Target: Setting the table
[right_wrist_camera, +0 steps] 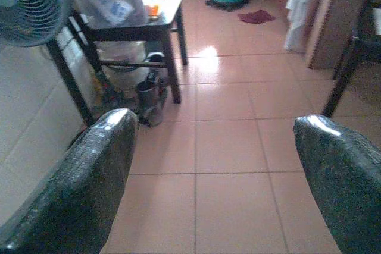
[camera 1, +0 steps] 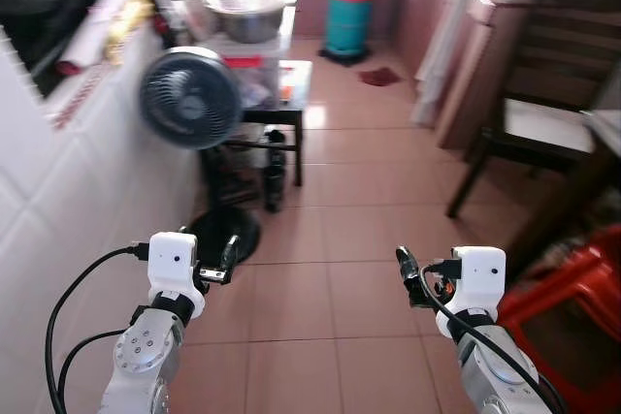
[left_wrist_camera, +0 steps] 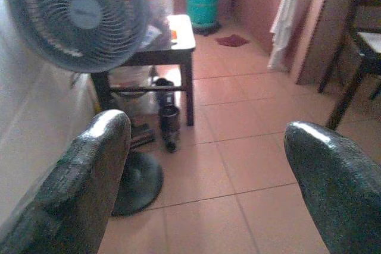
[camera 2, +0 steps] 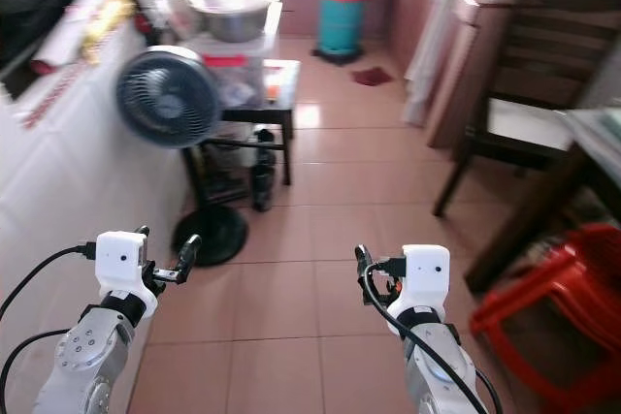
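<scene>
My left gripper (camera 1: 209,245) is held low over the tiled floor beside the white tiled wall, open and empty; its wide-apart fingers (left_wrist_camera: 89,176) frame the fan and the side table. My right gripper (right_wrist_camera: 214,176) hovers over the bare floor tiles to the right, also open with nothing between its fingers (camera 1: 406,265). A large metal bowl (camera 1: 250,16) rests on stacked containers at the back left. At the far right edge stands a dark dining table (camera 2: 594,143) with a wooden chair (camera 1: 539,113) beside it.
A standing fan (camera 1: 189,99) with a round black base (camera 1: 225,235) is close ahead on the left. Behind it are a small black side table (camera 1: 286,94) and a dark bottle (camera 1: 275,176). A teal gas cylinder (camera 1: 347,12) stands at the back, a red plastic stool (camera 1: 572,307) at the right.
</scene>
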You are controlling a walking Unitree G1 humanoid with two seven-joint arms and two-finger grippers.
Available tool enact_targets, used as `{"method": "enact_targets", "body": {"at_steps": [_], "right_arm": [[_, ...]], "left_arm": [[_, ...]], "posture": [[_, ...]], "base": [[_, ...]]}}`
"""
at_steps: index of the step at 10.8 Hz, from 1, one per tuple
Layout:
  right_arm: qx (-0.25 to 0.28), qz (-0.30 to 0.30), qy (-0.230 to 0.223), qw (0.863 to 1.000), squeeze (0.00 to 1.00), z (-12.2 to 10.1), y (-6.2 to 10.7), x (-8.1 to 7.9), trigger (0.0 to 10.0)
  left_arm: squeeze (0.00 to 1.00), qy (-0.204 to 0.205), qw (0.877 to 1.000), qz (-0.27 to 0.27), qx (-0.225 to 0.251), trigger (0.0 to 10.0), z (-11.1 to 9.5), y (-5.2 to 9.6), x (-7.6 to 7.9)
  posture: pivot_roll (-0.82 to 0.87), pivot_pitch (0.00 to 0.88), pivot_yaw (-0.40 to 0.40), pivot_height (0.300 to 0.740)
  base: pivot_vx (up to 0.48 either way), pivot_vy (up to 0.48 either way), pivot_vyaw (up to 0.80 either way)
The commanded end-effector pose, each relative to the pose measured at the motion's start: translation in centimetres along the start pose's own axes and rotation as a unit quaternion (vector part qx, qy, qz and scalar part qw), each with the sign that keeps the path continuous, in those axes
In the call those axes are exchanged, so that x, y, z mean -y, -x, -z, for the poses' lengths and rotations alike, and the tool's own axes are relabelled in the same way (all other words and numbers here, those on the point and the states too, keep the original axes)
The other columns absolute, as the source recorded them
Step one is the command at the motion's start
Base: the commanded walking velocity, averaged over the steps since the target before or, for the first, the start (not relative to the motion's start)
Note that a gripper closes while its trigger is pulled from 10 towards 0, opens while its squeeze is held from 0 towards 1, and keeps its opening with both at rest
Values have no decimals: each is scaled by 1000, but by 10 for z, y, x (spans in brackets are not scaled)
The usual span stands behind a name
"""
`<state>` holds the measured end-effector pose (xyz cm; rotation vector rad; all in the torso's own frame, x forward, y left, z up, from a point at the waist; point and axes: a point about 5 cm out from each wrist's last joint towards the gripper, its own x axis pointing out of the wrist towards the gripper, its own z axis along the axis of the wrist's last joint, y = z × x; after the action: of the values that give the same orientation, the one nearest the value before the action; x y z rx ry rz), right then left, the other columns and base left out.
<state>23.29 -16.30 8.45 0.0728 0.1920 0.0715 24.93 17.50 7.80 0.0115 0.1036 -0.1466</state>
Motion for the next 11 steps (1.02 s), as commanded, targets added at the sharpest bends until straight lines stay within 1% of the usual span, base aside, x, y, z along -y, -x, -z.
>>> {"method": "enact_targets", "body": {"at_steps": [1, 3, 11], "right_arm": [[2, 1, 0, 1000, 0, -3, 0, 0, 10000], [2, 0, 1, 1000, 0, -4, -1, 0, 10000], [4, -1, -2, 1000, 0, -4, -2, 0, 10000]], "left_arm": [[0, 5, 1000, 6, -4, 10000, 0, 0, 2], [0, 13, 1000, 12, -5, 10000, 1, 1, 3], [0, 19, 1000, 25, -6, 10000, 1, -1, 6]], "posture": [[72, 41, -15, 740], [71, 41, -16, 740], [70, 30, -19, 740]], "base": [[0, 0, -788], [0, 0, -788], [0, 0, -788]]}}
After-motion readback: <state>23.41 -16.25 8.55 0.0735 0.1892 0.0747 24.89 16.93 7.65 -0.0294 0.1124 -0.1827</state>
